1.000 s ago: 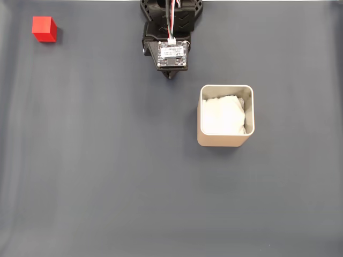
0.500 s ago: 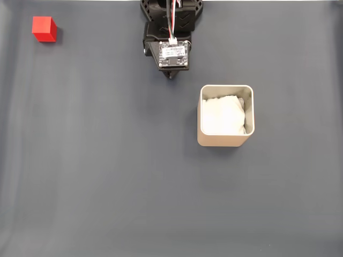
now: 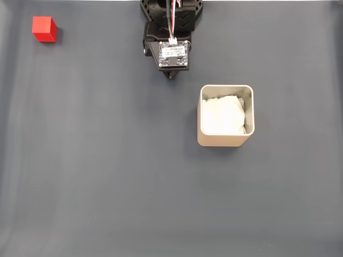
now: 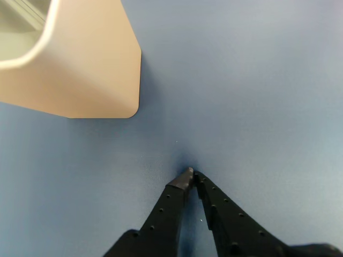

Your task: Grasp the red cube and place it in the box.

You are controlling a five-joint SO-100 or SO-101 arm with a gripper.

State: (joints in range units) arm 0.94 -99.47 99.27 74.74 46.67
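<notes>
A dark slate-grey mat covers the whole table surface in the fixed view, smooth and matte. At the top centre of that view sits the black plastic arm, with red and white wires running down to a small pale circuit board on its wrist.

The square beige-grey box with rounded corners and thin walls stands upright on the mat, right of centre and just below and to the right of the arm; crumpled white soft padding fills its inside up to near the rim. In the wrist view the same box shows at the upper left (only its outer side, a rounded corner and part of its rim and open inside), apart from the fingers.

The black two-finger gripper points down at bare mat in the wrist view, its tips meeting at a point with nothing between them.

The small bright red plain-faced cube rests on the mat in the far upper-left corner of the fixed view, well apart from both the arm and the box.
</notes>
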